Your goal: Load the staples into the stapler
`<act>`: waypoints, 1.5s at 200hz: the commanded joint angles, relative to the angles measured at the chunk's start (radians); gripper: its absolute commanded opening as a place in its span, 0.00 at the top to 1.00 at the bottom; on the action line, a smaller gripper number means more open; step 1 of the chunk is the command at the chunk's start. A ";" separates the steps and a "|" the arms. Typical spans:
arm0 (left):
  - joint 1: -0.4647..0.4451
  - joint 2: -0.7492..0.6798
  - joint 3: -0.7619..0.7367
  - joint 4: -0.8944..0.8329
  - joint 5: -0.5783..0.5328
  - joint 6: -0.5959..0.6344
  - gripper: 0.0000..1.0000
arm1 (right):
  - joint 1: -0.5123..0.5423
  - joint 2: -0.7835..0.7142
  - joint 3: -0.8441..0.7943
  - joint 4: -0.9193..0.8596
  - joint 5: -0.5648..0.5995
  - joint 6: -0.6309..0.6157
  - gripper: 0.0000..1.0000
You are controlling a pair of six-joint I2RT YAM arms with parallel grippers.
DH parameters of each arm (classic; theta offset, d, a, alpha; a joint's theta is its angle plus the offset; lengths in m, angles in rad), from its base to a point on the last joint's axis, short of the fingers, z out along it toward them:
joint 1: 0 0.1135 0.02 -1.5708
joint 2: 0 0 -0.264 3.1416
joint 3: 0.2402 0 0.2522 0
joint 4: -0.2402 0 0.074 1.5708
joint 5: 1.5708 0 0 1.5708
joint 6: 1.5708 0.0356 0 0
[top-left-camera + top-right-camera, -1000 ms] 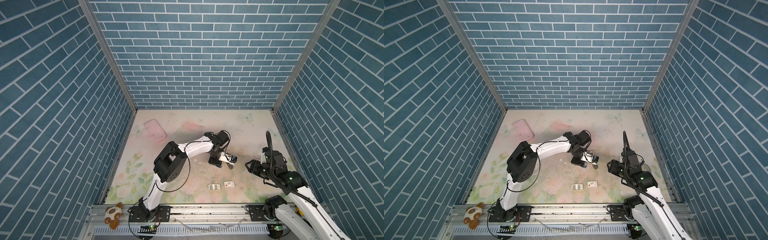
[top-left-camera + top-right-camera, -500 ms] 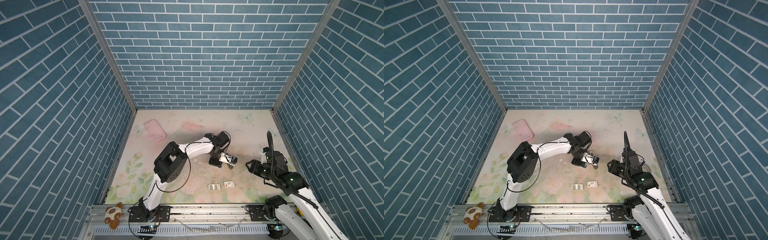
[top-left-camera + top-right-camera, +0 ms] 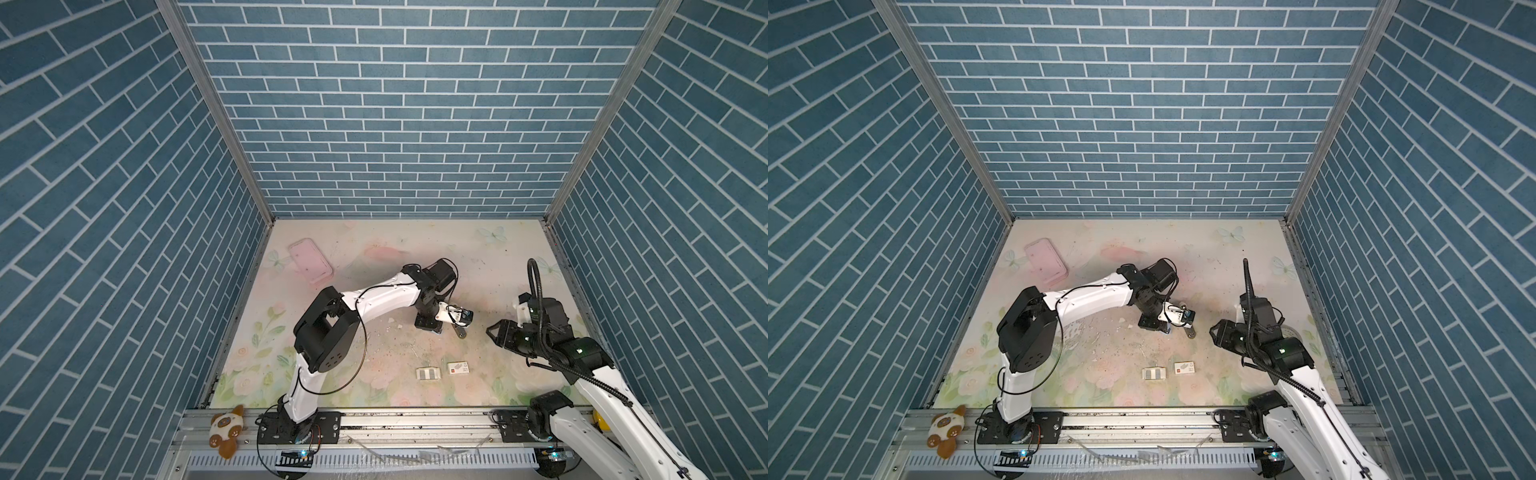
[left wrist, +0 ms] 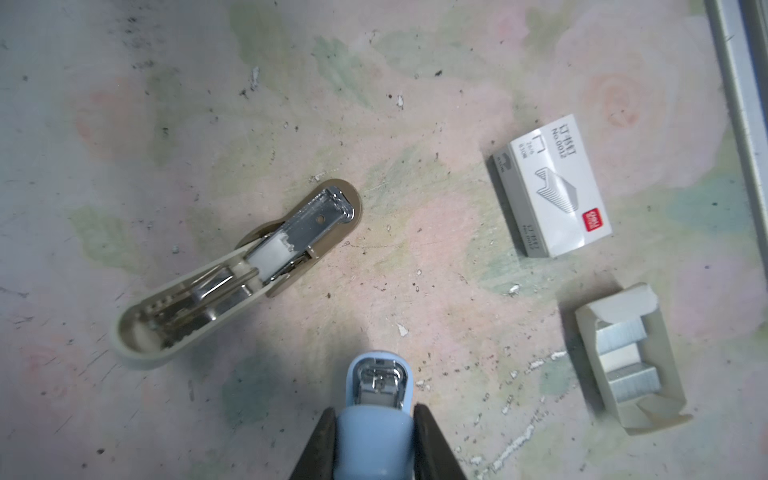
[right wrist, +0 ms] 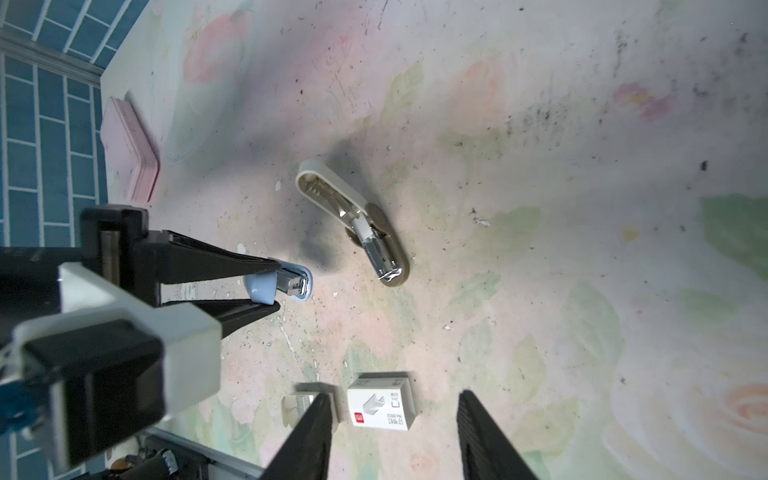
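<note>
My left gripper (image 4: 374, 411) is shut on a small light-blue stapler (image 4: 376, 386), nose pointing down at the table; the right wrist view shows this gripper (image 5: 270, 286) from the side. A beige stapler (image 4: 249, 274) lies hinged open on the mat beside it, metal channel showing, and appears in both top views (image 3: 459, 332) (image 3: 1190, 332). The staples (image 4: 623, 357) sit as silvery strips in a small white card tray (image 3: 428, 373), next to the red-marked white sleeve (image 4: 552, 187) (image 3: 457, 368). My right gripper (image 5: 392, 403) hovers open over bare mat, right of the staplers (image 3: 494, 334).
A pink flat case (image 3: 311, 261) lies at the back left of the floral mat. A plush toy (image 3: 226, 428) rests on the front rail. Blue brick walls enclose the mat on three sides. Small white flecks litter the mat (image 4: 402, 330) round the staplers.
Both arms stay almost where they were. The beige stapler, tray and sleeve have not moved on the mat.
</note>
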 commanded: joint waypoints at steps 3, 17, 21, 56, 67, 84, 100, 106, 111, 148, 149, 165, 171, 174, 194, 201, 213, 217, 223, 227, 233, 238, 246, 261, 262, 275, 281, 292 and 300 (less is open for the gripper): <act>0.002 -0.065 -0.010 -0.052 0.014 -0.039 0.90 | -0.002 0.061 0.048 0.002 -0.152 -0.051 0.54; 0.004 -0.098 -0.024 -0.054 0.008 -0.054 0.90 | 0.000 0.093 0.057 0.040 -0.228 -0.047 0.57; 0.004 -0.108 -0.029 -0.054 0.007 -0.058 0.90 | 0.000 0.101 0.061 0.051 -0.247 -0.045 0.58; 0.007 -0.189 -0.064 -0.060 0.000 -0.098 0.90 | 0.037 0.192 0.098 0.116 -0.341 -0.043 0.59; 0.007 -0.211 -0.074 -0.063 0.001 -0.112 0.90 | 0.057 0.227 0.110 0.147 -0.358 -0.040 0.59; 0.008 -0.239 -0.083 -0.070 0.007 -0.131 0.90 | 0.099 0.292 0.139 0.165 -0.359 -0.046 0.59; 0.008 -0.263 -0.095 -0.073 0.010 -0.147 0.91 | 0.140 0.341 0.160 0.188 -0.352 -0.049 0.60; 0.008 -0.273 -0.102 -0.074 0.013 -0.153 0.91 | 0.150 0.353 0.161 0.206 -0.349 -0.045 0.60; 0.008 -0.282 -0.110 -0.072 0.014 -0.155 0.91 | 0.157 0.359 0.158 0.225 -0.353 -0.039 0.60; 0.008 -0.328 -0.145 -0.077 0.015 -0.174 0.91 | 0.194 0.413 0.159 0.309 -0.387 -0.008 0.61; 0.008 -0.328 -0.145 -0.077 0.015 -0.175 0.91 | 0.196 0.414 0.159 0.309 -0.387 -0.007 0.61; 0.008 -0.339 -0.149 -0.079 0.019 -0.182 0.91 | 0.210 0.435 0.170 0.314 -0.385 -0.008 0.61; 0.008 -0.343 -0.149 -0.079 0.021 -0.184 0.91 | 0.213 0.440 0.171 0.320 -0.385 -0.006 0.61; 0.008 -0.344 -0.149 -0.079 0.022 -0.185 0.91 | 0.213 0.442 0.171 0.324 -0.385 -0.005 0.61; 0.008 -0.350 -0.148 -0.075 0.026 -0.195 0.91 | 0.227 0.465 0.177 0.344 -0.391 0.004 0.62; 0.008 -0.352 -0.147 -0.076 0.029 -0.198 0.91 | 0.233 0.476 0.183 0.345 -0.392 0.005 0.62; 0.008 -0.355 -0.144 -0.076 0.035 -0.202 0.91 | 0.244 0.492 0.192 0.345 -0.389 0.003 0.63; 0.008 -0.356 -0.143 -0.075 0.034 -0.203 0.91 | 0.248 0.496 0.195 0.347 -0.388 0.003 0.63; 0.008 -0.356 -0.143 -0.074 0.034 -0.203 0.91 | 0.252 0.501 0.199 0.350 -0.388 0.003 0.64; 0.008 -0.358 -0.143 -0.073 0.035 -0.203 0.91 | 0.256 0.505 0.201 0.350 -0.388 0.003 0.64; 0.008 -0.358 -0.143 -0.071 0.034 -0.203 0.91 | 0.260 0.509 0.202 0.349 -0.387 0.003 0.64; 0.008 -0.360 -0.145 -0.070 0.034 -0.203 0.91 | 0.263 0.513 0.206 0.349 -0.386 0.003 0.64; 0.008 -0.360 -0.146 -0.068 0.035 -0.204 0.91 | 0.266 0.519 0.205 0.348 -0.387 0.003 0.64; 0.008 -0.362 -0.144 -0.067 0.039 -0.206 0.92 | 0.271 0.528 0.200 0.349 -0.380 0.003 0.65; 0.008 -0.362 -0.144 -0.067 0.039 -0.207 0.92 | 0.271 0.529 0.200 0.349 -0.380 0.003 0.65; 0.008 -0.361 -0.142 -0.065 0.039 -0.209 0.92 | 0.272 0.533 0.198 0.345 -0.371 0.003 0.65; 0.008 -0.361 -0.142 -0.066 0.041 -0.209 0.92 | 0.273 0.536 0.197 0.347 -0.371 0.003 0.65; 0.008 -0.362 -0.140 -0.064 0.042 -0.211 0.92 | 0.274 0.539 0.196 0.343 -0.368 0.002 0.66; 0.008 -0.361 -0.138 -0.065 0.044 -0.212 0.93 | 0.274 0.541 0.196 0.342 -0.363 0.001 0.67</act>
